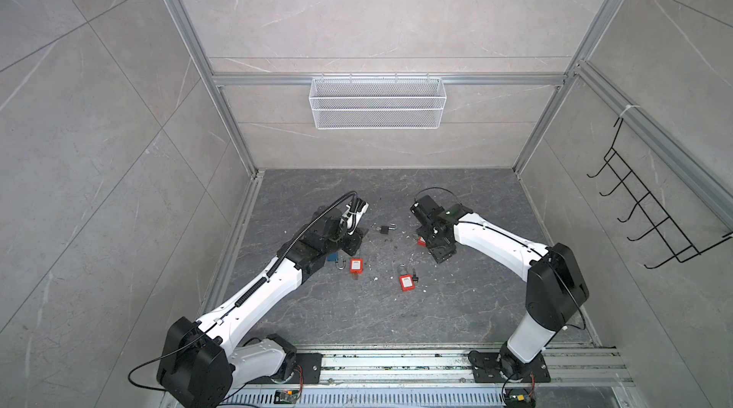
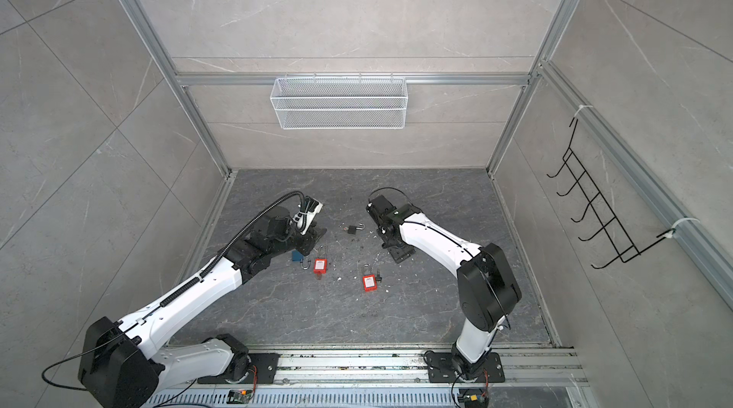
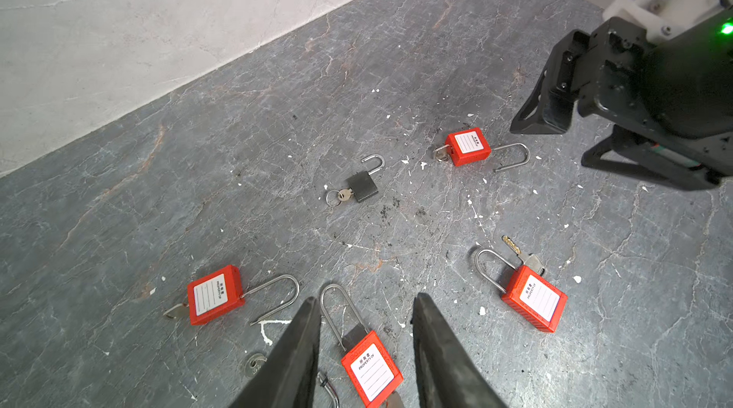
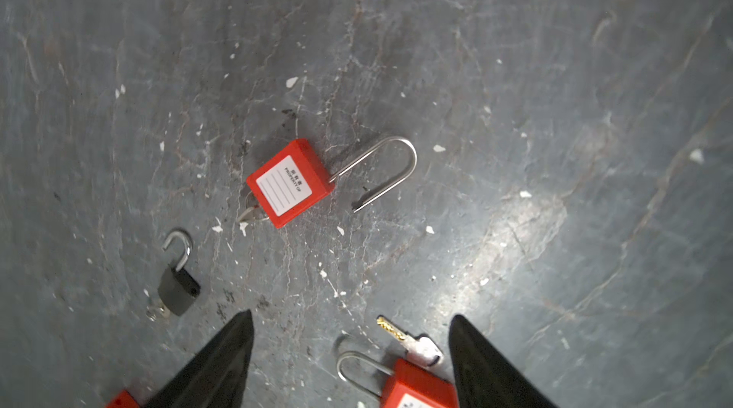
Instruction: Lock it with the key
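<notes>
Nearest us, mid-floor (image 1: 357,314), we see a red padlock (image 1: 407,283) w/ a loose key (image 1: 415,276) just beside it; a second red lock (image 1: 355,266) sits to its left, slightly farther. Farther back, the left gripper (image 3: 365,297) and right gripper (image 4: 353,313) both hang above the floor, jaws apart, gripping nothing, w/ a black padlock (image 1: 385,229), hoop open, btwn them.

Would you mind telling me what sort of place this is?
Probably a robot test cell: stone-look panels in an aluminium frame enclose a dark slab floor, the left arm and right arm are bolted to a rail, and a wire basket hangs from the frame.
</notes>
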You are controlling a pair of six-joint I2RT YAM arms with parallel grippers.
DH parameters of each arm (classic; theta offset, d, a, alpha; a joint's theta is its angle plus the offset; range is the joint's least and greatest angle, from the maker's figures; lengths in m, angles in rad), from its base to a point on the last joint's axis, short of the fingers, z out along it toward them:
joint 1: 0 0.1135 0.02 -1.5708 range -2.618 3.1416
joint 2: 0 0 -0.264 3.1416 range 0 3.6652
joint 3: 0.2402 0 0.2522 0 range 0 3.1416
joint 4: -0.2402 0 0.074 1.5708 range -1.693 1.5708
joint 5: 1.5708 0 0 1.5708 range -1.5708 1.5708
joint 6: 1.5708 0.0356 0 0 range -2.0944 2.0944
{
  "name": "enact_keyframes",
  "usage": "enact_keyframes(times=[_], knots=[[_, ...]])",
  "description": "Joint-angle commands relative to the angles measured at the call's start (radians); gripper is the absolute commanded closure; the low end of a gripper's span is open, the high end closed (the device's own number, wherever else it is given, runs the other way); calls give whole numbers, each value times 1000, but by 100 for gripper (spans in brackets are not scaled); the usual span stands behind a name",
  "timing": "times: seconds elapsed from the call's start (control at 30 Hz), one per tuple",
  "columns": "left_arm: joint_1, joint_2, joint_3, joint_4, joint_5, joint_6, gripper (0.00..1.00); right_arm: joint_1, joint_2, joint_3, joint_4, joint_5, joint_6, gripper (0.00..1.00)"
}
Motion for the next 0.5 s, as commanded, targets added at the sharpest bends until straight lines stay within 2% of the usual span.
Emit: enact_keyframes(times=[0.0, 0.3, 0.47], knots=[[5, -25, 19, -1, -8, -24, 59, -3, 35, 9, 1, 25, 267, 22], [7, -2, 19, -19, 9, -17, 59, -29, 175, 116, 3, 65, 434, 22], [6, 20, 34, -25, 16, 5, 59, -49, 243, 199, -6, 77, 455, 22]])
